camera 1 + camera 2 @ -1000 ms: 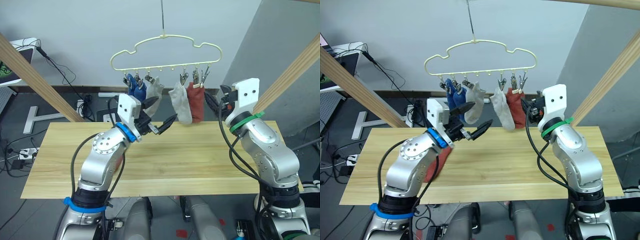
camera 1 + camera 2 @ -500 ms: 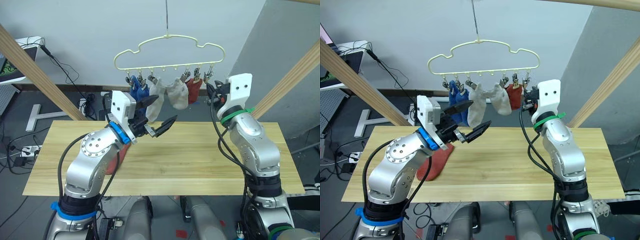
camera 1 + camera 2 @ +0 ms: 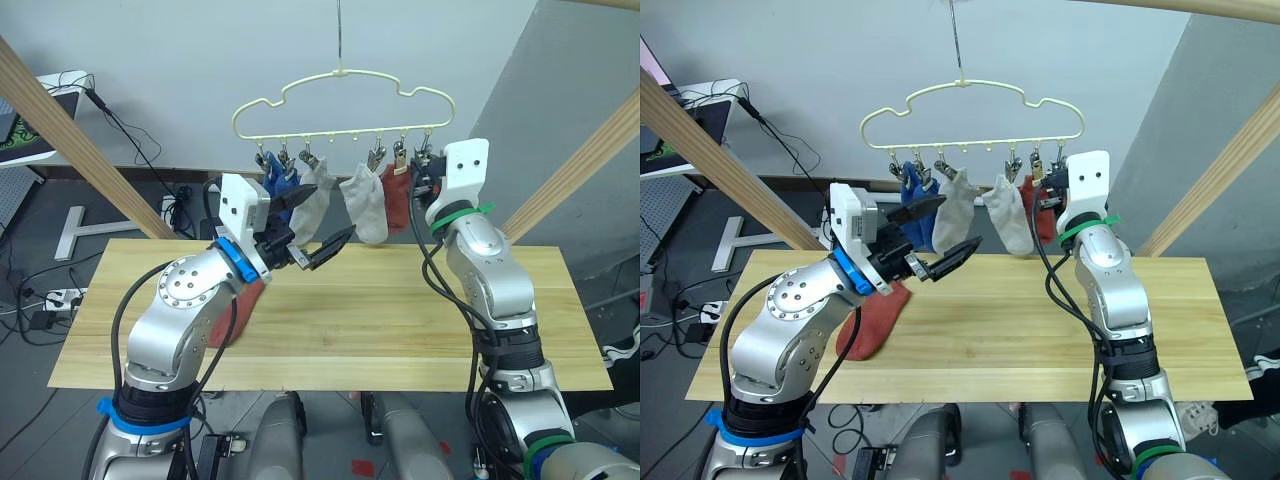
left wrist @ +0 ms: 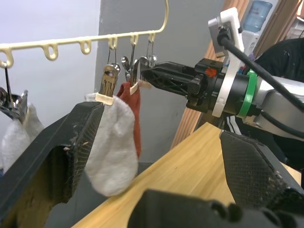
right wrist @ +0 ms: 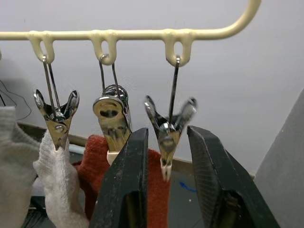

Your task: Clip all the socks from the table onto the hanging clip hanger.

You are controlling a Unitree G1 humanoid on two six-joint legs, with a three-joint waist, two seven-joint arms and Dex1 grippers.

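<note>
The cream clip hanger (image 3: 340,95) hangs above the far edge of the table (image 3: 400,320). Clipped socks hang from it: blue (image 3: 272,180), two light grey (image 3: 312,195) (image 3: 365,205) and one rust-red (image 3: 395,200). Another rust-red sock (image 3: 872,320) lies on the table under my left arm. My left gripper (image 3: 328,215) is open and empty, just in front of the grey socks. My right gripper (image 5: 166,135) is partly shut at the hanger's right end, its fingers (image 5: 130,180) on either side of the last metal clip (image 5: 167,128), which holds no sock.
Thick wooden rails slant up on the left (image 3: 60,140) and on the right (image 3: 590,150) of the table. A white desk with a laptop (image 3: 30,120) stands at the far left. Cables lie on the floor behind the table.
My right gripper has come down a little and moved left to the hanger's last clip. The hanging socks have swung and settled. My left arm rose a little, uncovering more of the red sock on the table.
</note>
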